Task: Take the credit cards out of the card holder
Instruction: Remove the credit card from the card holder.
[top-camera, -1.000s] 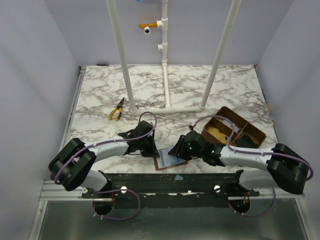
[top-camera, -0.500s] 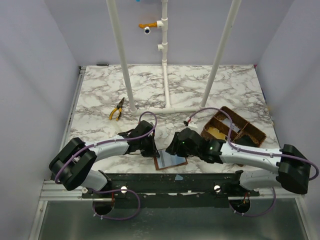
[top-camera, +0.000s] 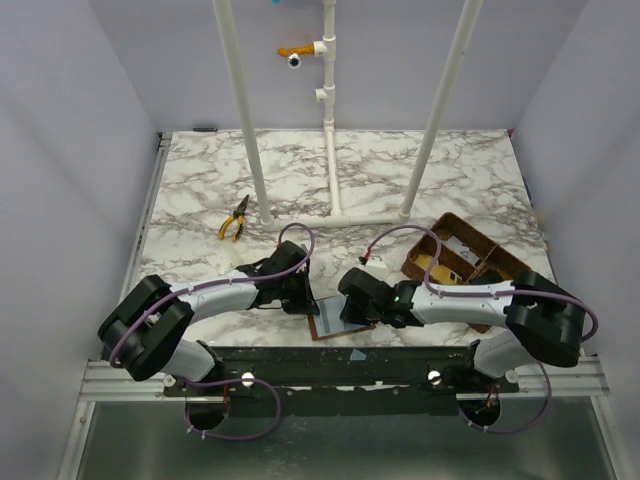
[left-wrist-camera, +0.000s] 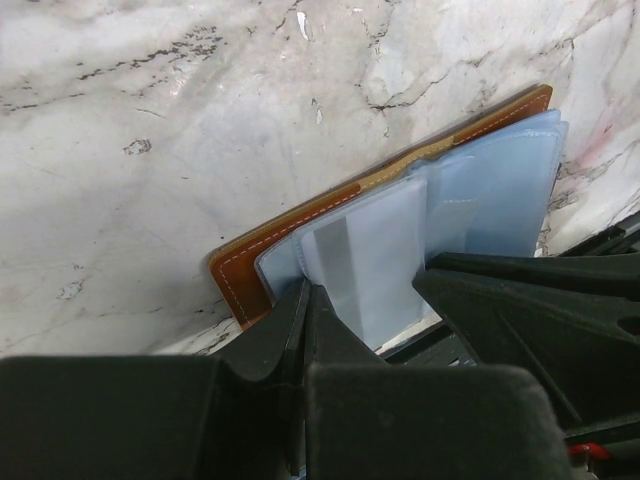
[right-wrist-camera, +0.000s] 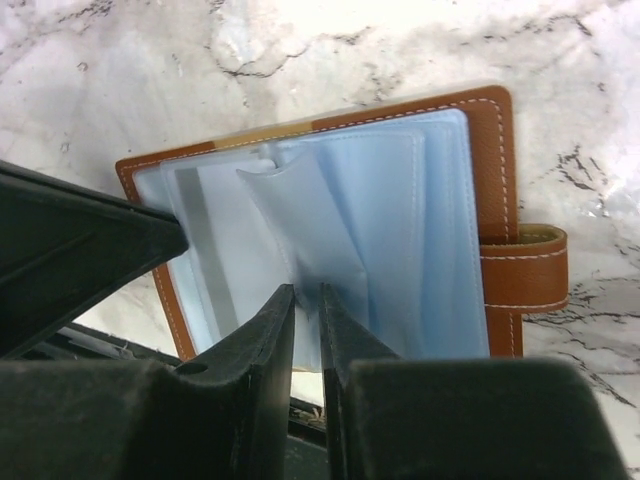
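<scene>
**Operator:** Where's the card holder (top-camera: 340, 318)?

**Spotter:** It lies open at the table's (top-camera: 200, 190) near edge, between your grippers.

**Operator:** How far along am I?

**Spotter:** Partway, I'd say. A pale card (right-wrist-camera: 215, 250) sits in a pocket, and a yellowish card (top-camera: 431, 266) lies in the basket (top-camera: 500, 262). Your left gripper (left-wrist-camera: 305, 295) is closed at the holder's corner. Your right gripper (right-wrist-camera: 307, 295) is nearly closed at the pocket edges. I can't tell whether it pinches anything.

Card holder (right-wrist-camera: 480, 160) partly behind right hand (right-wrist-camera: 303, 295)
</scene>
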